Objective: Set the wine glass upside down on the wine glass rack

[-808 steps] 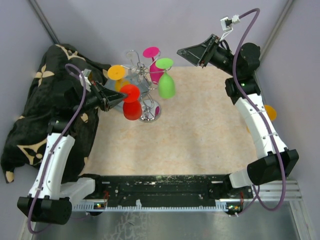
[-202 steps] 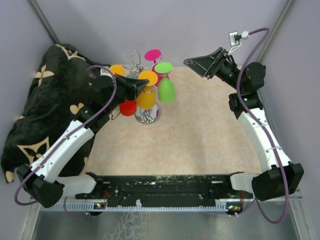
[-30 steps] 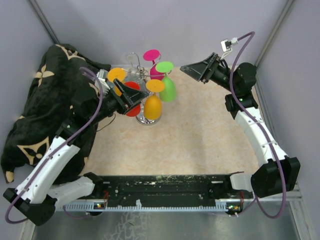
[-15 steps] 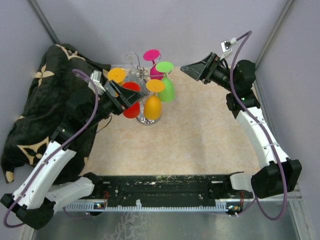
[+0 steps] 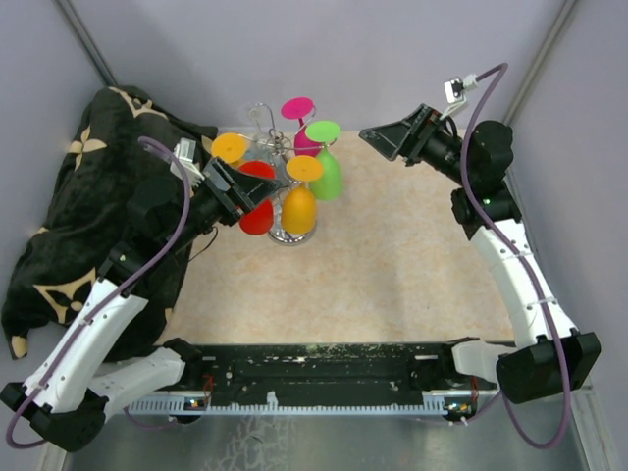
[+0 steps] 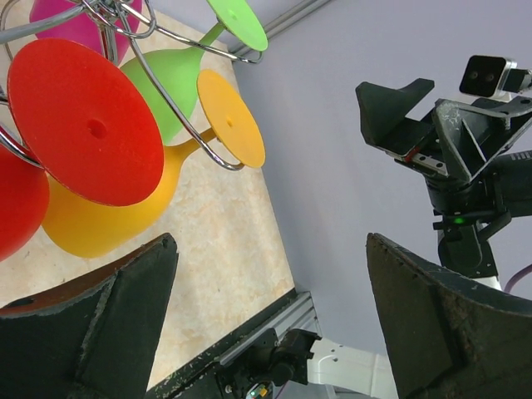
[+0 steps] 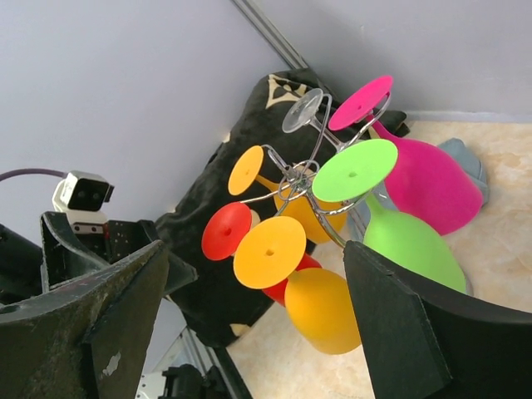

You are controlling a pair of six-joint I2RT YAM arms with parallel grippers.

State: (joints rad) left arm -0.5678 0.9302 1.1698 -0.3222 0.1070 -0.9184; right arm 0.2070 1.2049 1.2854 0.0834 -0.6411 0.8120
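Note:
The wine glass rack (image 5: pixel 276 147) stands at the back left of the tan mat, with several glasses hanging upside down from its loops. An orange wine glass (image 5: pixel 299 208) hangs at the front, next to a red one (image 5: pixel 257 218), a green one (image 5: pixel 330 177) and a pink one (image 5: pixel 297 106). My left gripper (image 5: pixel 231 191) is open and holds nothing, just left of the red glass. In the left wrist view the left gripper (image 6: pixel 268 249) sits below the red foot (image 6: pixel 83 125). My right gripper (image 5: pixel 385 139) is open and holds nothing, right of the rack and apart from it. The right wrist view shows the orange glass (image 7: pixel 320 312) and rack (image 7: pixel 303 179).
A black cloth with gold patterns (image 5: pixel 69 226) is heaped along the left side, under my left arm. A second orange glass (image 5: pixel 229 147) and a clear glass (image 7: pixel 301 110) hang at the rack's back. Grey walls close in behind and on both sides. A black rail (image 5: pixel 314 358) runs along the front.
My left gripper has shifted slightly to the right, toward the rack. The right arm has shifted slightly right and its jaws have widened a lot. The glasses hang unmoved.

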